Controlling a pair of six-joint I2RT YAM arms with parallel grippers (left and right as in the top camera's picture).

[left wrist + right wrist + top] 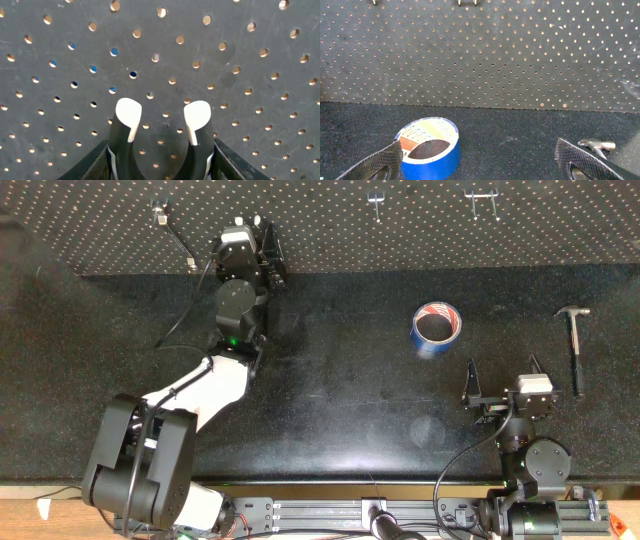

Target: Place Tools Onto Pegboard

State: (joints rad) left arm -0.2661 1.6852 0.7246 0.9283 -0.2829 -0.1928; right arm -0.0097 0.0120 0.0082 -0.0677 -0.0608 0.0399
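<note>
Pegboard [400, 230] is closely faced by the empty, parted left gripper [162, 122] and could be struck. Tape roll [436, 326] could be nudged aside by the wide-open right gripper [502, 370].

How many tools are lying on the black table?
2. A roll of blue tape sits right of the table's middle. A hammer lies near its right edge. The left arm could hide something small beneath it.
</note>
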